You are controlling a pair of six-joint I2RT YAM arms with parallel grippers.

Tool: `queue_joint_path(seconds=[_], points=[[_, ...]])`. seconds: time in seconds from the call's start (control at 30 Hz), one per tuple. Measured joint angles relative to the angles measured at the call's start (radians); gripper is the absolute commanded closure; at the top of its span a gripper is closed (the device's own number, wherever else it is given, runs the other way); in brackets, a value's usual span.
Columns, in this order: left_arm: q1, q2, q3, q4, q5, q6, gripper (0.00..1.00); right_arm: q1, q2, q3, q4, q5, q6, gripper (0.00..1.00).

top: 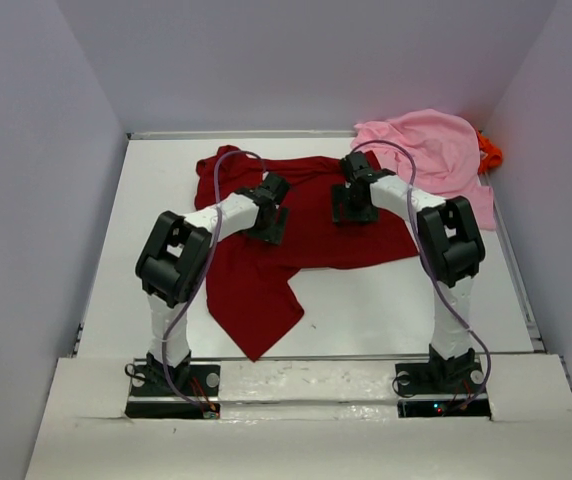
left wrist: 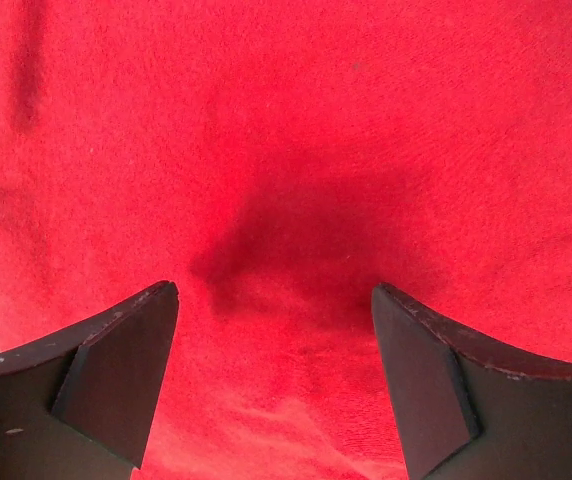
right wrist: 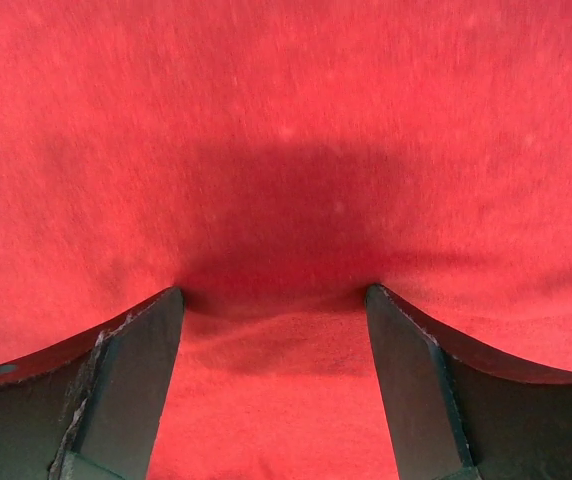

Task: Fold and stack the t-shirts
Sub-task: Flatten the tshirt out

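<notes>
The left claw stands spread wide, its two dark fingers pointing down at the dark red t-shirt, with nothing pinched between them. In the left wrist view, a shallow, shadowed crease in the red cloth lies between the tips. The right claw is likewise spread, and its tips appear to rest on the same shirt, where the cloth dips slightly between them. It grips nothing either.

Taking the white table as a clock face with 12 at the far wall, the dark red t-shirt lies loosely spread across the centre. One sleeve reaches toward 11 o'clock and a long rumpled flap trails toward 7 o'clock. The left claw sits over the shirt's 9 o'clock half and the right claw over its 1 o'clock part.

The light pink t-shirt is heaped unfolded in the 1 o'clock corner, its near edge touching or just beside the red one. The bright orange t-shirt peeks out at 2 o'clock, behind the pink heap and against the right wall.
</notes>
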Motion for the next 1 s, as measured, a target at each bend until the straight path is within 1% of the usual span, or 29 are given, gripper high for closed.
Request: queue_joint_path(seconds=[0.1, 0.37, 0.53, 0.63, 0.77, 0.87, 1.0], points=[[0.003, 0.019, 0.027, -0.010, 0.003, 0.002, 0.11, 0.000, 0.033, 0.048, -0.009, 0.003, -0.001, 0.21], [0.040, 0.144, 0.203, -0.033, 0.037, 0.024, 0.11, 0.000, 0.154, 0.236, -0.040, 0.032, -0.010, 0.21], [0.109, 0.201, 0.287, -0.028, 0.092, 0.028, 0.12, 0.000, 0.233, 0.371, -0.083, 0.042, -0.016, 0.21], [0.161, 0.219, 0.311, -0.019, 0.119, 0.028, 0.12, 0.000, 0.282, 0.455, -0.107, 0.044, -0.021, 0.21], [0.222, 0.246, 0.357, -0.028, 0.118, 0.029, 0.13, 0.000, 0.340, 0.557, -0.136, 0.046, -0.023, 0.21], [0.245, 0.275, 0.402, -0.030, 0.106, 0.031, 0.13, 0.000, 0.368, 0.609, -0.150, 0.046, -0.023, 0.22], [0.246, 0.266, 0.393, -0.029, 0.072, 0.035, 0.13, 0.001, 0.365, 0.603, -0.148, 0.048, -0.023, 0.22]])
